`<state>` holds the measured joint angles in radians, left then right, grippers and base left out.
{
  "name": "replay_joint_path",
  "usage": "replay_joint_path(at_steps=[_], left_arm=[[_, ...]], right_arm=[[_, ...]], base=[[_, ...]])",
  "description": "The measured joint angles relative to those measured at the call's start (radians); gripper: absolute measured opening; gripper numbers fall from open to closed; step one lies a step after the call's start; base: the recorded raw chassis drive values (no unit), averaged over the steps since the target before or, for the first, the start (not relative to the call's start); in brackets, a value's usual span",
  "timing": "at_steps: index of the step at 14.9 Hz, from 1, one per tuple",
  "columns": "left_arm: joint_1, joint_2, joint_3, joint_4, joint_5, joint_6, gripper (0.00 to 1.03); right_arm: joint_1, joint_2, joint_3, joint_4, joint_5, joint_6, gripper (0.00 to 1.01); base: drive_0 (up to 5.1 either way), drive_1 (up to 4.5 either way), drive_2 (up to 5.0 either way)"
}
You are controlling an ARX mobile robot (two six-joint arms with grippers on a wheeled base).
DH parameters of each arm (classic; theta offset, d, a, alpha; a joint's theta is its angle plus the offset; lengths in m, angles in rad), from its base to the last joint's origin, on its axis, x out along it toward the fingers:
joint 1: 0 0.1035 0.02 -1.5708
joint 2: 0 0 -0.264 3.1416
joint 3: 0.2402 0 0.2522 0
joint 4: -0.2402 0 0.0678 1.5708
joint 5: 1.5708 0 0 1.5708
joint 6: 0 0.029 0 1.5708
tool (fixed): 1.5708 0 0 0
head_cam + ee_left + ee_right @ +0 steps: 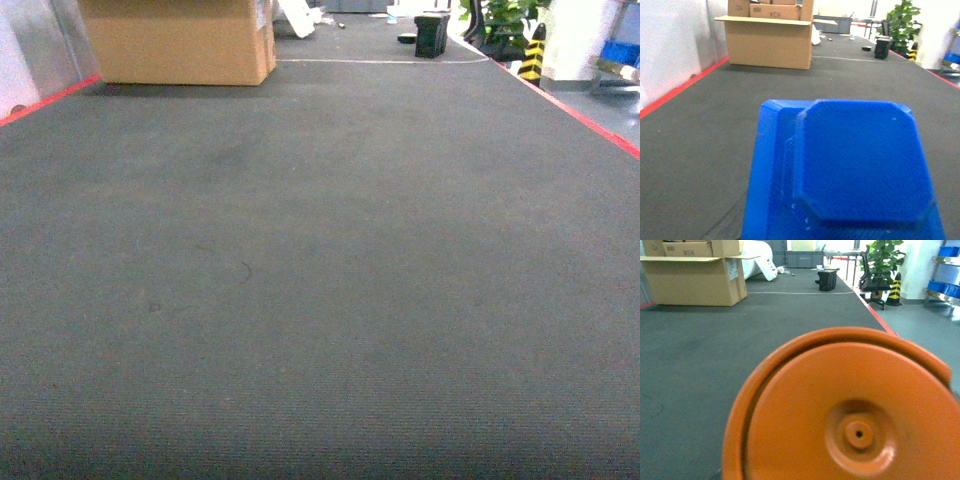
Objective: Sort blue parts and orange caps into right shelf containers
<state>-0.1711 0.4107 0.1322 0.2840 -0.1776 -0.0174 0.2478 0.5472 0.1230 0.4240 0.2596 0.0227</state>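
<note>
A bright-blue part [860,160] with a stepped, angular face fills the lower half of the left wrist view. It hangs above the dark carpet right in front of the camera and hides my left gripper's fingers. An orange cap [850,410], round with a small central boss, fills the right wrist view the same way and covers the right gripper's fingers. Both pieces hang above the floor, so each gripper is shut on its piece. Blue containers [946,251] stand on a metal shelf at the far right. Neither arm shows in the head view.
Grey carpet [320,280] stretches ahead, edged by red lines on the left [45,100] and right [570,105]. An open cardboard box [178,40] stands far left. A black object [432,34], a plant [880,260] and a striped cone [895,289] stand far right.
</note>
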Motion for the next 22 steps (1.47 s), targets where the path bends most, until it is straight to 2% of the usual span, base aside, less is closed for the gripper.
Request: replay_joint_path(at_steps=[2,3,4,5,6,8,11,12,15,17,18,22], left_arm=[[0.044,-0.046,-0.038,-0.027,0.046,0.000,0.43],[0.164,-0.101,-0.062,-0.052,0.169,0.002,0.43],[0.177,-0.125,-0.068,-0.062,0.167,0.000,0.43],[0.167,-0.143,-0.077,-0.076,0.179,0.001,0.43],[0.168,-0.160,-0.087,-0.091,0.178,0.002,0.43],[0.169,-0.188,-0.093,-0.105,0.178,0.002,0.43],[0.169,-0.233,-0.122,-0.113,0.176,0.002,0.43],[0.169,-0.344,-0.121,-0.274,0.179,0.002,0.43],[0.169,-0.400,-0.121,-0.298,0.174,0.003,0.43],[0.169,-0.400,-0.121,-0.285,0.175,0.003,0.43],[0.169,-0.400,-0.121,-0.292,0.178,0.003,0.43],[0.169,-0.400,-0.121,-0.292,0.178,0.003,0.43]], right_arm=[[-0.059,-0.064,-0.036,-0.042,-0.066,-0.006,0.45],[-0.106,-0.129,-0.059,-0.079,-0.116,-0.010,0.45],[-0.126,-0.161,-0.067,-0.098,-0.130,-0.010,0.45],[-0.186,-0.193,-0.076,-0.128,-0.214,-0.014,0.45],[-0.251,-0.220,-0.084,-0.145,-0.244,-0.015,0.45],[-0.252,-0.251,-0.104,-0.129,-0.260,-0.016,0.45],[-0.248,-0.310,-0.111,-0.186,-0.260,-0.016,0.45],[-0.248,-0.334,-0.111,-0.211,-0.260,-0.016,0.45],[-0.248,-0.380,-0.111,-0.256,-0.260,-0.016,0.45],[-0.248,-0.514,-0.110,-0.440,-0.259,-0.016,0.45],[-0.248,-0.540,-0.109,-0.408,-0.260,-0.016,0.45],[-0.248,-0.542,-0.110,-0.429,-0.260,-0.016,0.45]], base=[[0.0,0.00,0.0],[0.0,0.00,0.0],[0.0,0.00,0.0],[0.0,0.00,0.0],[0.0,0.00,0.0],[0.0,0.00,0.0],[0.0,0.00,0.0],[0.0,0.00,0.0],[0.0,0.00,0.0],[0.0,0.00,0.0],[0.0,0.00,0.0],[0.0,0.00,0.0]])
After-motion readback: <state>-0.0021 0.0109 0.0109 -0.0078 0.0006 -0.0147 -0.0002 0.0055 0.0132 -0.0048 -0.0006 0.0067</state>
